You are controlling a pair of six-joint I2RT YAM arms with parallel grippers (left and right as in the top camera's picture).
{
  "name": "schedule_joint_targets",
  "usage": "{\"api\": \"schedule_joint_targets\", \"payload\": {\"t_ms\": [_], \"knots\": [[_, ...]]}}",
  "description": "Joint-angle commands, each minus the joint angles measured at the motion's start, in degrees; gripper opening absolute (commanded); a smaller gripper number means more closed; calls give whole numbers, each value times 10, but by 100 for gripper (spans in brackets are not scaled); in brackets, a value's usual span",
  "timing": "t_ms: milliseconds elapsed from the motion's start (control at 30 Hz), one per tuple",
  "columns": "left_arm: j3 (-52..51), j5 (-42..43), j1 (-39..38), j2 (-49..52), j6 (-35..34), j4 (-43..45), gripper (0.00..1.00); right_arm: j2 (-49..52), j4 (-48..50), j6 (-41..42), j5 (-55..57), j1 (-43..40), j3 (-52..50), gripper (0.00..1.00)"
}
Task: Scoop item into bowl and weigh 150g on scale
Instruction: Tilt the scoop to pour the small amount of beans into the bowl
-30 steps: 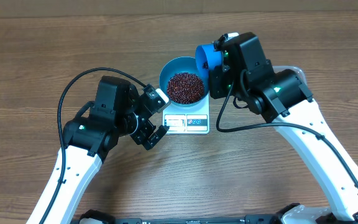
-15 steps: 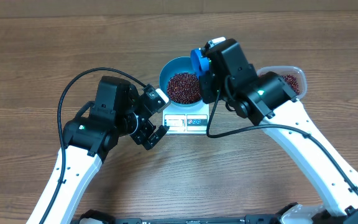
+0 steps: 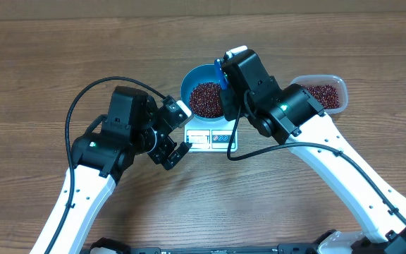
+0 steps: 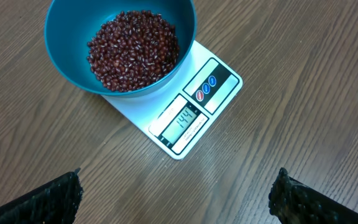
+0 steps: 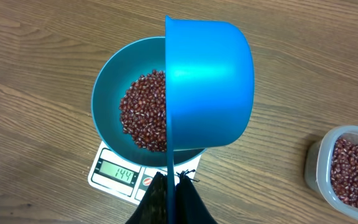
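The teal bowl (image 3: 193, 79) stands on the white scale (image 3: 212, 140) and holds a heap of dark red-brown beans (image 3: 206, 99). The scale's display (image 5: 118, 173) reads 144. My right gripper (image 5: 171, 186) is shut on the thin handle of a blue scoop (image 5: 210, 87), which is turned on its side over the bowl's right half, its outside toward the wrist camera. My left gripper (image 3: 181, 132) hangs open just left of the scale, nothing between its fingers. In the left wrist view the bowl (image 4: 61, 56), beans (image 4: 134, 50) and scale (image 4: 222, 87) lie ahead of the gripper (image 4: 178, 186).
A clear plastic tub (image 3: 300, 82) with more beans stands right of the bowl, partly under my right arm; it also shows in the right wrist view (image 5: 319, 174). All else is bare wooden tabletop.
My right arm has swung left with the scoop, from beside the bowl's right rim to over the bowl, uncovering the tub. The left arm has not moved.
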Motion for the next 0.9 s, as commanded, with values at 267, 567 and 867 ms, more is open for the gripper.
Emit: {"api": "schedule_joint_targets", "payload": {"t_ms": [267,567,867], "knots": [[-5,-2,-3,-1,-10,0,100,0,1,-14,33,3,2,4],[-5,-2,-3,-1,-10,0,100,1,3,-24,57,18,2,4],[-5,-2,-3,-1,-10,0,99,12,5,-24,58,21,2,4]]}}
